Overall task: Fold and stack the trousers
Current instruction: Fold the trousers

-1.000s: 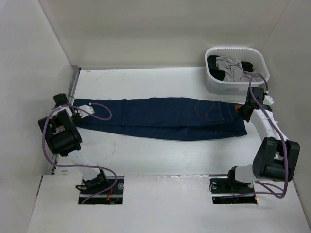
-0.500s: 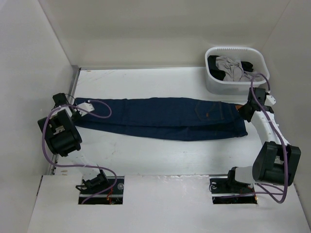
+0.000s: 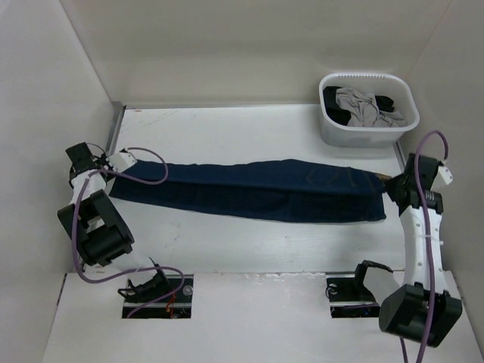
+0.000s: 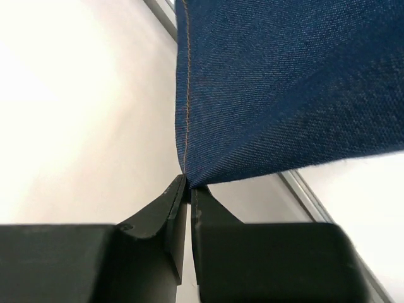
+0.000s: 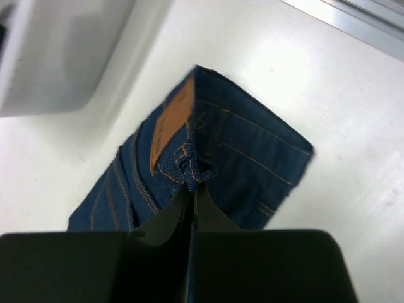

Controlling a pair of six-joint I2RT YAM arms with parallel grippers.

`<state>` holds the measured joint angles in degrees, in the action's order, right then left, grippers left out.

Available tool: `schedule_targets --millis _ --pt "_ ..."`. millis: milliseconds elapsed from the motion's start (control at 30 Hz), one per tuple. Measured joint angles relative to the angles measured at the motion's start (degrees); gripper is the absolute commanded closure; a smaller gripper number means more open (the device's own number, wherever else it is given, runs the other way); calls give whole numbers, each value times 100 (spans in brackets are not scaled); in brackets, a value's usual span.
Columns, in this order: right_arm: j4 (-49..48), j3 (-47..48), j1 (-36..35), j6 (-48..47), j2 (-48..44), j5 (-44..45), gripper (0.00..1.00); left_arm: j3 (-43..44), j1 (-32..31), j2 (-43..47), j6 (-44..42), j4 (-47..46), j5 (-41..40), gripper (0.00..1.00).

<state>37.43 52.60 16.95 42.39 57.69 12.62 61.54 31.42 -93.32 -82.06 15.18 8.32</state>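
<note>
The dark navy trousers [image 3: 257,189] stretch left to right across the table, folded lengthwise and pulled taut between both arms. My left gripper [image 3: 130,160] is shut on the leg-hem end; in the left wrist view its closed tips [image 4: 188,186] pinch a corner of the denim [image 4: 284,88]. My right gripper [image 3: 384,183] is shut on the waistband end; in the right wrist view its tips [image 5: 192,188] clamp the waistband beside the tan patch [image 5: 172,123]. The ends look lifted off the table.
A white basket [image 3: 333,130] at the back right holds a light grey and a black garment. A metal rail [image 3: 113,130] runs along the table's left edge. White walls close in on the left, back and right.
The left gripper has shut on the hem. Both arms have risen and pulled apart, so the trousers went from lying loose on the table to being stretched taut.
</note>
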Motion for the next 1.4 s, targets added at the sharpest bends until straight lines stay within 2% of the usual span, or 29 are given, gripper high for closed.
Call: schedule_targets --millis 133,333,367,400,467,567,667,900,933,967,1100,1167,1200,1300,1400 --pt "236 -881 428 348 -481 -9 97 -710 87 157 -7 -232 -37 100" --pt "247 -2002 940 785 -210 -59 74 -1473 76 -138 -136 -603 -369 92" --pt "232 -2068 964 833 -164 -63 62 -1475 74 -164 -151 -702 -400 90" --pt "219 -2085 964 874 -127 -63 46 -1480 68 -195 -151 -782 -433 87" --pt "109 -2085 962 946 -94 -63 0 -1482 66 -243 -168 -938 -503 78" --pt "0 -2085 960 986 -103 -111 0 -1488 70 -247 -199 -1102 -584 61" --pt "-109 -2090 960 1202 -61 -192 0 -1488 90 -219 -216 -1244 -640 46" --pt "-525 -2184 699 1733 647 -339 0 -1488 306 59 -144 -890 -706 37" --pt "-645 -2157 656 1781 730 -345 5 -1486 334 114 -118 -837 -708 36" --pt "-726 -2133 632 1810 802 -354 16 -1480 356 164 -92 -793 -708 36" --pt "-1152 -2096 623 1915 1169 -417 74 -1349 404 382 66 -525 -726 36" --pt "-1381 -2133 623 1961 1311 -468 97 -1209 407 511 192 -337 -721 35" --pt "-1458 -2135 621 1961 1344 -479 100 -1110 393 575 275 -236 -717 35" --pt "-1497 -2138 621 1812 1311 -474 100 -807 245 763 584 13 -684 34" --pt "-1377 -2087 612 1445 1086 -326 100 -575 -247 859 925 144 -678 33"
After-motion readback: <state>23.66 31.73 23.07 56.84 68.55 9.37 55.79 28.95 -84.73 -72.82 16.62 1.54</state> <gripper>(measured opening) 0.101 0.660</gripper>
